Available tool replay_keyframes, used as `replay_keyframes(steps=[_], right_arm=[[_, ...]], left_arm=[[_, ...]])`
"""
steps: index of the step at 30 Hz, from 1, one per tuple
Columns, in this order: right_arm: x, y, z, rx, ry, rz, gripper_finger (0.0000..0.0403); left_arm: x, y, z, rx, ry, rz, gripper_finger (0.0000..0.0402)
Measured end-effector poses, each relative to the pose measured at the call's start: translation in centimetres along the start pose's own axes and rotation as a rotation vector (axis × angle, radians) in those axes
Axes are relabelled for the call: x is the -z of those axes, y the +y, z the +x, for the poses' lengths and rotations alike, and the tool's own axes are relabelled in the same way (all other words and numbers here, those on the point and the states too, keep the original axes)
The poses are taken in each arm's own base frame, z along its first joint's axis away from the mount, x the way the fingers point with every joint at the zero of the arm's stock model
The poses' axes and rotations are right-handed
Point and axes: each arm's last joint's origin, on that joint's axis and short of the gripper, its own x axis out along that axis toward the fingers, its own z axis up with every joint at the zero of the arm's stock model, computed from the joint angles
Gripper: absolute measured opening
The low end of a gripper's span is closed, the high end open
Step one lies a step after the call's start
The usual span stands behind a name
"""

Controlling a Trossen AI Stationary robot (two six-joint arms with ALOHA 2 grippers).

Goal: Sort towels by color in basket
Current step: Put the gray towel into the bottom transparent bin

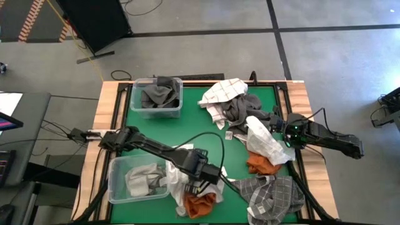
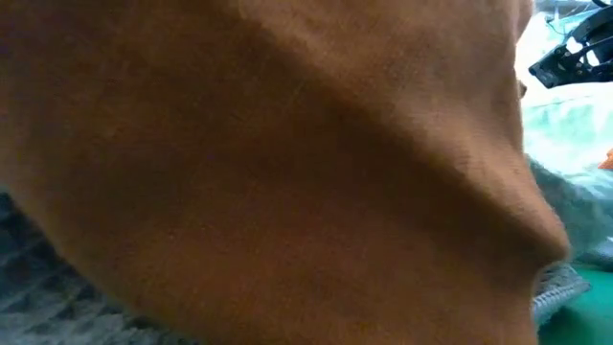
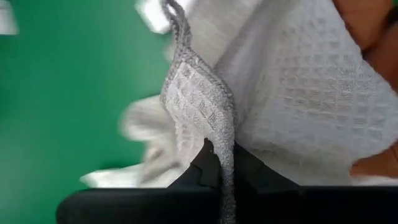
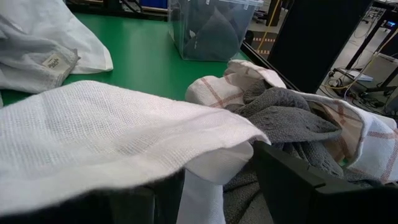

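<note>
White waffle towel (image 3: pixel 298 93) hangs edge-up in the left gripper (image 3: pixel 219 163) jaws' pinch; right gripper (image 1: pixel 289 134) jaws part around another.

a lab (bare concrete floor (image 1: pixel 206 53), loose cables (image 1: pixel 53 128), taped lines).

- High view: even, bright overhead light, soft faint shadows on the green felt worktop (image 1: pixel 206 125).
- Low view: a blurred rust-orange cloth towel (image 2: pixel 268 163) fills the lens.
- Left wrist view: background smeared, grey-edged white waffle-weave towel (image 3: pixel 205 106) sharp.
</note>
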Motion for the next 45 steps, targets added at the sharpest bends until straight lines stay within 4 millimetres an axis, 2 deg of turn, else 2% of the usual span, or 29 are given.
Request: replay_keyframes(steps=[5,12,19,25,36,45], right_arm=[[0.0,0.0,0.0,0.000,0.000,0.000,0.0217],[0.0,0.0,0.0,0.000,0.000,0.000,0.0217],[0.0,0.0,0.0,0.000,0.000,0.000,0.0217],[0.0,0.0,0.0,0.000,0.000,0.000,0.0217],[0.0,0.0,0.0,0.000,0.000,0.000,0.0217],[0.0,0.0,0.0,0.000,0.000,0.000,0.0217]], left_arm=[[0.2,0.9,-4.4,-0.136,-0.027,-0.014,0.0002],[2.7,2.1,-9.0,-0.286,-0.052,-0.091,0.0001],[4.6,2.2,-13.6,-0.361,-0.185,-0.150,0.0001],[6.6,1.6,-17.1,-0.337,-0.289,-0.172,0.0000],[12.0,0.6,-24.1,-0.269,-0.495,-0.256,0.0000],[16.8,0.3,-28.6,-0.292,-0.682,-0.321,0.0000]])
